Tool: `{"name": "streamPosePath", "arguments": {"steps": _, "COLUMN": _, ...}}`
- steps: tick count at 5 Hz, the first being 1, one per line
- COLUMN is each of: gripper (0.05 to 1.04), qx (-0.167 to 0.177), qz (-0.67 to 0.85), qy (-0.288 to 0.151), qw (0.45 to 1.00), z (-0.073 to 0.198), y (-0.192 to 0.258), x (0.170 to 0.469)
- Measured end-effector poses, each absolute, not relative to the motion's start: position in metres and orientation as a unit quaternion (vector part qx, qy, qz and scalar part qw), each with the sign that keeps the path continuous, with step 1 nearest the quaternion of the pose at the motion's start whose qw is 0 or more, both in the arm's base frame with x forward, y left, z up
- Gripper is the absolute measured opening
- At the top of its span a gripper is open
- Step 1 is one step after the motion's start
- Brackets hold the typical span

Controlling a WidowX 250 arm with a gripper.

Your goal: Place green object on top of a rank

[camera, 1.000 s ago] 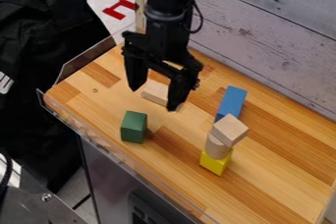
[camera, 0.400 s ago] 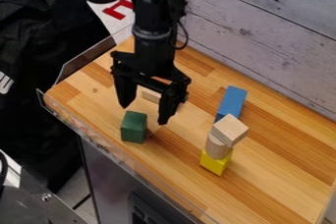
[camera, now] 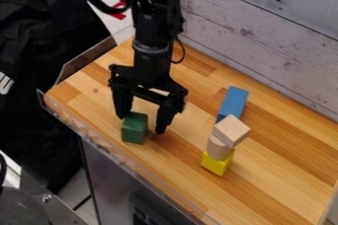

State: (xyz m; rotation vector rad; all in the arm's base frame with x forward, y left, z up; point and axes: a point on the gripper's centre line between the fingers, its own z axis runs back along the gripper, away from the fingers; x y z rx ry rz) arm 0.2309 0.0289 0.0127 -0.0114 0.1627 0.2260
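The black gripper [camera: 141,125] hangs down at the left-centre of the work surface, open, with its fingers apart around the upper part of the green block [camera: 135,128]. One finger is at the block's back left, the other just to its right. The green block stands on the wooden top near the front left edge. Right of centre is a stack: a yellow block [camera: 216,164] at the bottom, a natural wood cylinder [camera: 218,147] on it, and a natural wood block [camera: 231,131] turned at an angle on top.
A blue block [camera: 233,102] lies behind the stack. Part of a light wooden piece shows behind the gripper. A clear raised rim [camera: 99,142] runs along the front left edge of the wooden table [camera: 284,169]; a plank wall stands at the back right.
The gripper has moved left and toward the front, and down, from behind the green block to around it. The blocks have not moved.
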Motion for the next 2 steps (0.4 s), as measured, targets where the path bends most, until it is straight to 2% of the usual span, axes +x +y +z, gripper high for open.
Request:
{"name": "streamPosePath", "arguments": {"steps": 1, "gripper": 1.000, "qx": -0.005, "qz": 0.156, "qy": 0.104, "qw": 0.982, "z": 0.0075, "y": 0.0340, "x": 0.2305}}
{"name": "streamPosePath", "arguments": {"steps": 2, "gripper": 1.000, "qx": -0.010, "qz": 0.190, "qy": 0.106, "qw": 0.976, "z": 0.0085, "y": 0.0420, "x": 0.2310}}
